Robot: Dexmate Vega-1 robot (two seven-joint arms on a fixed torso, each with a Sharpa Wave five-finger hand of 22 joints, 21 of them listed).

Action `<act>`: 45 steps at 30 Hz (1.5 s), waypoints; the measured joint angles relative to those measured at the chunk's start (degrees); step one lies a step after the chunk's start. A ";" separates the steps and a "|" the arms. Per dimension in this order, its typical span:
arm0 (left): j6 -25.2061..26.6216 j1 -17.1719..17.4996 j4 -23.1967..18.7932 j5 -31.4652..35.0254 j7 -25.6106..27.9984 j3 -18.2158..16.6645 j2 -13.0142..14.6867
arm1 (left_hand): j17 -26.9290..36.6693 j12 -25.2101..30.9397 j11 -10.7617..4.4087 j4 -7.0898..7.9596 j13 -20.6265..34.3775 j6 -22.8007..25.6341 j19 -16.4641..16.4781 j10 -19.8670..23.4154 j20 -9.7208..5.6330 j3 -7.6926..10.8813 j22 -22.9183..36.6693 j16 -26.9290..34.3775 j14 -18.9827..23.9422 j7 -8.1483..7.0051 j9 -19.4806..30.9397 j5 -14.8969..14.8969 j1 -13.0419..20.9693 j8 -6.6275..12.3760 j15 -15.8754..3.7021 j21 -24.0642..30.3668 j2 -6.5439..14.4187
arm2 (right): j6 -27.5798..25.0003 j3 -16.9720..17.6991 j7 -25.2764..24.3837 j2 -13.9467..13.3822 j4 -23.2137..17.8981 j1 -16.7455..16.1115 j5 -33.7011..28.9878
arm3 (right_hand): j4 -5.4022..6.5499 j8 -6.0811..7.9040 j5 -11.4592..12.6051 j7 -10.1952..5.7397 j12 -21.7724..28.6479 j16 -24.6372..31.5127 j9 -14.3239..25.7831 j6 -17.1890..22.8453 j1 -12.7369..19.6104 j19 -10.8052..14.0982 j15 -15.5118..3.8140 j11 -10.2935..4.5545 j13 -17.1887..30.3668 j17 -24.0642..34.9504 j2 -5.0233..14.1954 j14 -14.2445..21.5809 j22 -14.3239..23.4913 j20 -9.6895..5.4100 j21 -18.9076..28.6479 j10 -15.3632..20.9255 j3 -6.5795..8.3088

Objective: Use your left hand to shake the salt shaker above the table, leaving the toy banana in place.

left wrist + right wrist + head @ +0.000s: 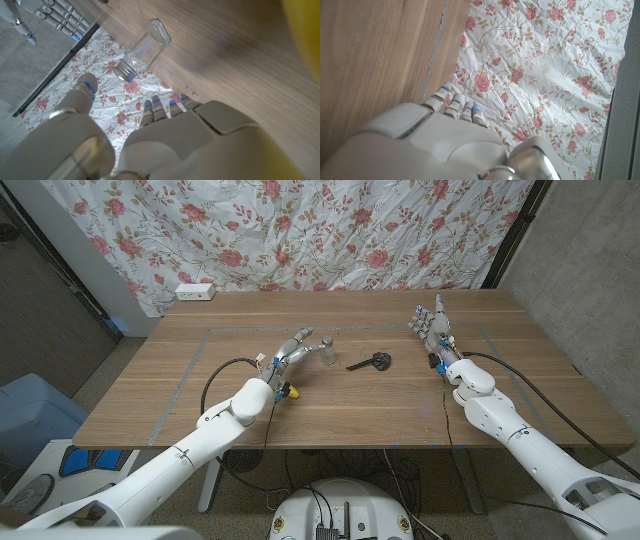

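The salt shaker [325, 352], clear glass with a silver cap, stands upright near the table's middle; the left wrist view shows the shaker [142, 50] just beyond my fingers. My left hand [290, 360] is beside it, fingers apart and empty, with the fingertips [159, 107] a little short of the glass. A bit of the yellow toy banana [289, 391] peeks out on the table by my left wrist, and the banana [302, 45] is a yellow blur in the left wrist view. My right hand [432, 326] stands at the far right, fingers extended and holding nothing.
A small black object [372, 362] lies on the table right of the shaker. A white power strip [195, 292] sits at the far left corner. Grey tape lines [200, 350] mark a rectangle on the wood. A floral curtain [340, 230] hangs behind the table.
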 measured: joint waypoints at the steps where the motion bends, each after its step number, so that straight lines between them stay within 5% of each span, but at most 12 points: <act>1: 0.06 -0.25 0.24 0.04 0.00 0.27 -0.19 | 0.00 0.00 0.06 0.00 0.00 0.19 0.00 0.10 0.00 0.00 0.00 0.00 0.00 -0.19 0.00 0.00 0.12 0.00 0.00 0.00 0.12 | 0.00 0.00 0.00 0.00 0.00 0.00 0.00 | 0.00 0.00 0.00 0.00 0.00 0.00 0.00 0.00 0.00 0.00 0.00 0.00 0.00 0.00 0.00 0.00 0.00 0.00 0.00 0.00 0.00; 45: 7.91 -2.97 1.51 5.82 4.84 4.65 -2.91 | 0.00 1.44 -0.73 0.23 0.01 7.98 3.29 8.48 1.02 0.23 -0.01 0.66 6.76 1.64 -0.01 0.44 6.74 1.66 0.81 0.46 0.64 | -0.05 -0.02 -0.01 0.00 -0.03 0.00 -0.01 | 0.00 0.00 0.00 0.00 0.00 0.00 0.00 0.00 0.00 0.00 0.00 0.00 0.00 0.00 0.00 0.00 0.00 0.00 0.00 0.00 0.00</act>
